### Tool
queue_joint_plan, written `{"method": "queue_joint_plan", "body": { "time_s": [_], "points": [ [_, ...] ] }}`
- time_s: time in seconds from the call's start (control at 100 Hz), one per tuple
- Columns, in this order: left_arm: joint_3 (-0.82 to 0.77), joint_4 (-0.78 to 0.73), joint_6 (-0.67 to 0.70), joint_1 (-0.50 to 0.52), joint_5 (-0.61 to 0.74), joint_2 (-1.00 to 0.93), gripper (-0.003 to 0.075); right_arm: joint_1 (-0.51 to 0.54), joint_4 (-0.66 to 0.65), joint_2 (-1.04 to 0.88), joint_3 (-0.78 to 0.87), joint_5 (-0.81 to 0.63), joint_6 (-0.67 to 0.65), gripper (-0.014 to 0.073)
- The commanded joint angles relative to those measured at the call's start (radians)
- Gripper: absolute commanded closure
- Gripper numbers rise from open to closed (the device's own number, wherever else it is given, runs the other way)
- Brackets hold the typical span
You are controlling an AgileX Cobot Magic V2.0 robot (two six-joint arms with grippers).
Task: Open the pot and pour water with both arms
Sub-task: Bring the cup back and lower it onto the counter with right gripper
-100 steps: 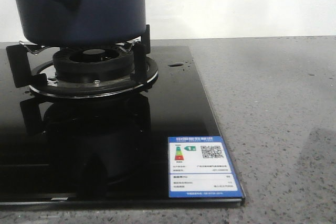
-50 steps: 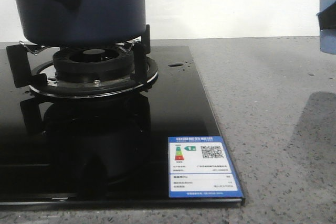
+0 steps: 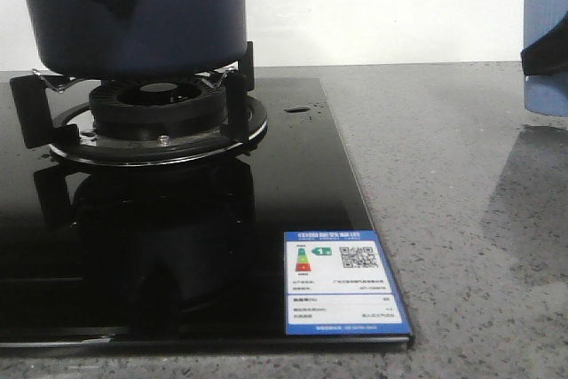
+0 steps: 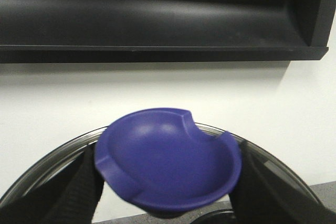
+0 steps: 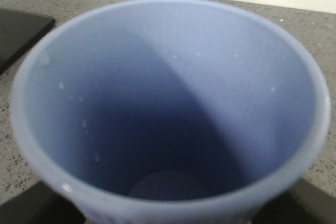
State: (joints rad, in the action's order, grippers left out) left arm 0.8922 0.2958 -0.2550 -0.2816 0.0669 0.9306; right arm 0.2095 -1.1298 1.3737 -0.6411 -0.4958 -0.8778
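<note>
The dark navy pot [image 3: 142,11] stands on the gas burner [image 3: 160,117] at the far left; its top is cut off by the frame. In the left wrist view my left gripper [image 4: 168,184] is shut on the blue knob [image 4: 168,161] of a glass lid [image 4: 47,156], held up in front of the white wall. My right gripper [image 5: 168,216] is shut on a pale-blue cup [image 5: 168,103], which shows at the right edge of the front view as the cup [image 3: 546,15] with a black finger [image 3: 543,59] across it. Water shows as droplets [image 5: 62,85] inside the cup and a small puddle [image 3: 297,110] on the hob.
A black glass hob [image 3: 293,184] with an energy label [image 3: 342,281] covers the left half of the grey speckled counter [image 3: 444,175]. Black pan supports [image 3: 238,86] ring the burner. A dark range hood [image 4: 157,19] hangs above the lid.
The pale-blue cup came into the front view at the right edge and has moved further left and lower. The pot and hob have not moved.
</note>
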Motion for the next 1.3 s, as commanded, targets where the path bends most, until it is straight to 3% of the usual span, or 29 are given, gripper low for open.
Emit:
{"method": "queue_joint_plan", "body": {
  "time_s": [0.0, 0.79, 0.87, 1.04, 1.29],
  "points": [
    [0.036, -0.003, 0.003, 0.002, 0.102, -0.019, 0.032, 0.009, 0.035, -0.022, -0.026, -0.038, 0.017, 0.0246],
    [0.036, -0.003, 0.003, 0.002, 0.102, -0.019, 0.032, 0.009, 0.011, -0.02, -0.018, 0.014, 0.017, 0.0242],
    [0.036, -0.003, 0.003, 0.002, 0.102, -0.019, 0.032, 0.009, 0.009, -0.02, -0.018, 0.033, 0.017, 0.0197],
    [0.036, -0.003, 0.003, 0.002, 0.102, -0.019, 0.032, 0.009, 0.009, -0.02, -0.018, 0.057, -0.002, 0.0],
    [0.036, -0.003, 0.003, 0.002, 0.102, -0.019, 0.032, 0.009, -0.007, -0.05, -0.016, 0.057, -0.081, -0.0015]
  ]
}}
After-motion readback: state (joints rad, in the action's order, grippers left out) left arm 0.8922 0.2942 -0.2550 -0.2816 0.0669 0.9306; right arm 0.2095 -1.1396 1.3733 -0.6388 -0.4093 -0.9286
